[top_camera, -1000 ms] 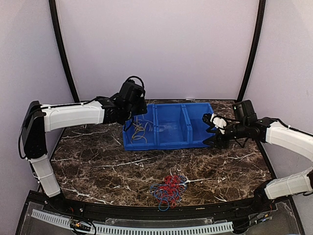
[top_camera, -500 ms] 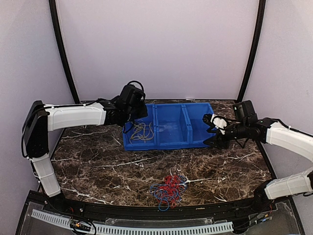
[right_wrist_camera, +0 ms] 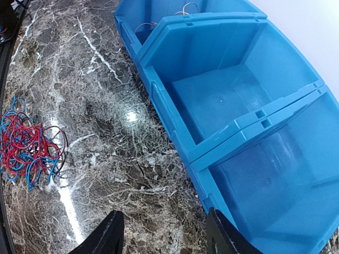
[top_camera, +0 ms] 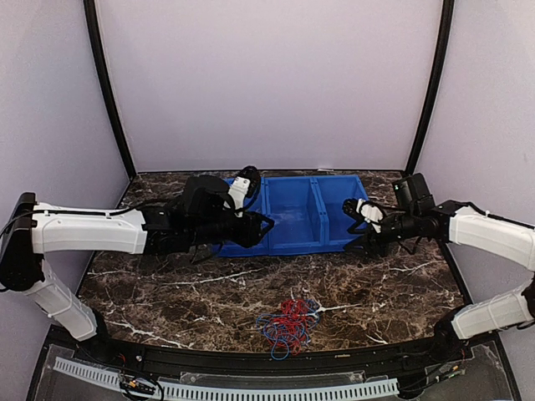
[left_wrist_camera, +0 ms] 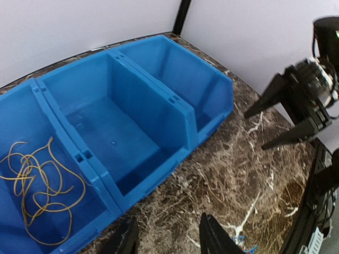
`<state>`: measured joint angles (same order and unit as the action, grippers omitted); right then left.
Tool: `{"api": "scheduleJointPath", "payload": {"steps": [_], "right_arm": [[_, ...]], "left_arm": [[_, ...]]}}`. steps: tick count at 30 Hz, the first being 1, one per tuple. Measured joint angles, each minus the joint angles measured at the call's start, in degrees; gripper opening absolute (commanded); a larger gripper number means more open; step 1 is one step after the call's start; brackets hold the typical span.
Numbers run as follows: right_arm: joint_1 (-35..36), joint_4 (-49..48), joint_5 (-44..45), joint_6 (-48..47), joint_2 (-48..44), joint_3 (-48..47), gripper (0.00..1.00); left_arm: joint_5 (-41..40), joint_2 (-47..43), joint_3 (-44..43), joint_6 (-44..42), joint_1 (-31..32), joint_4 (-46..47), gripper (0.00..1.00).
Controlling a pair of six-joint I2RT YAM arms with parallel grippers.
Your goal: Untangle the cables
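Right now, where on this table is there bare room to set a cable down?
Bare dark marble table lies between the red and blue cable tangle and the right gripper, and left of the tangle, nearer than the left gripper. The blue plastic bin has empty middle and right compartments. Crowded: its left compartment, holding yellow cables.

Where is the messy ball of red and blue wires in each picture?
Top external: the tangled bundle of thin red and blue cables lies on the dark marble tabletop, bottom centre.
Left wrist: only a sliver shows at the bottom edge, right of centre.
Right wrist: far left, halfway down.
Shared landmark: the blue plastic three-compartment bin, visible in all three views.
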<state>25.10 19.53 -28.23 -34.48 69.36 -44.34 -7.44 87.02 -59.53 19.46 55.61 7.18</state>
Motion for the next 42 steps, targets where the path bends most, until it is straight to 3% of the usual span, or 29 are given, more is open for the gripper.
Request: {"api": "scheduleJointPath", "payload": {"steps": [7,14,29,33,40,42], "right_arm": [[0.1,0.3,-1.8,0.0,1.4,0.0,0.55],[1.5,0.4,-2.1,-0.3,3.7,0.0,0.54],[3.4,1.0,-1.4,-1.1,4.7,-0.1,0.55],[3.4,1.1,-1.1,-1.3,4.7,-0.1,0.54],[3.4,1.1,-0.4,-1.5,4.7,-0.1,0.55],[3.4,1.1,-0.4,-1.6,4.7,-0.1,0.55]], "left_arm": [[9.4,1.1,2.0,-2.6,4.3,-5.4,0.38],[20.1,1.3,8.0,-1.3,7.3,-9.5,0.42],[25.0,3.8,10.7,3.2,8.8,-11.7,0.36],[25.9,5.2,10.1,2.8,8.8,-11.7,0.3],[26.1,5.8,9.7,2.1,8.8,-10.8,0.04],[26.0,5.8,9.7,1.8,8.8,-10.1,0.0]]}}
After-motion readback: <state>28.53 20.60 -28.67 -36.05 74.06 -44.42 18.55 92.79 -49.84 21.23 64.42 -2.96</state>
